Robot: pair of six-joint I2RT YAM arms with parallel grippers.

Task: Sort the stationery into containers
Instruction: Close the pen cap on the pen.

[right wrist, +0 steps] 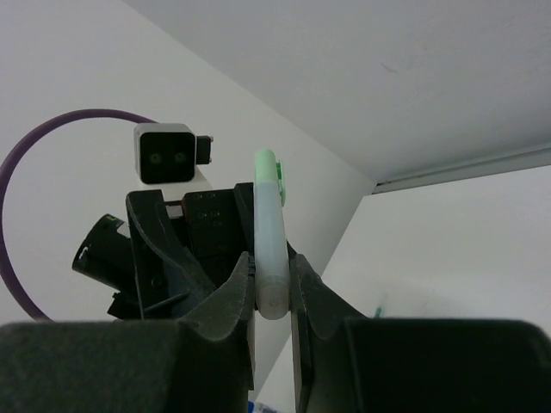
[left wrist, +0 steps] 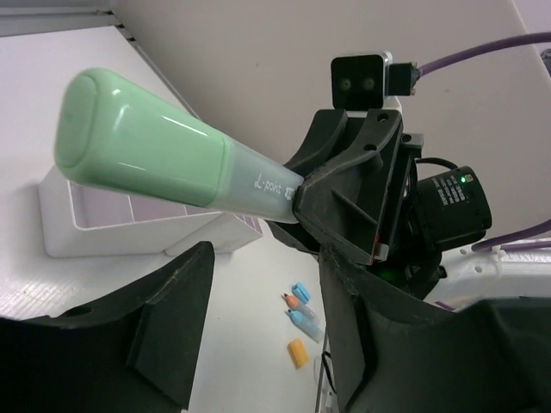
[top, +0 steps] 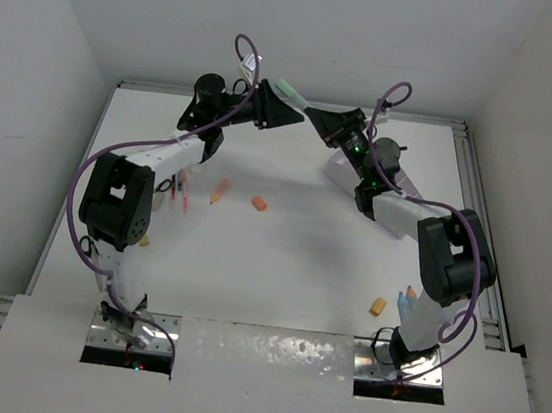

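Right now, the green pen (left wrist: pixel 155 146) is gripped tightly by its pale end in the right pincer (right wrist: pixel 271 297). It is held up in the air, to the left of the white organiser (left wrist: pixel 95 232). The left pincer (left wrist: pixel 267 267) is spread wide just beside the pen with nothing pinched in it, and a small orange eraser (top: pixel 258 202) is seen on the bench (top: pixel 279 267), left of the organiser.

White tabletop (top: pixel 279 262), plain white walls (top: pixel 308 29) on 3 sides, even light, alu rail (top: pixel 471 175) rt edge
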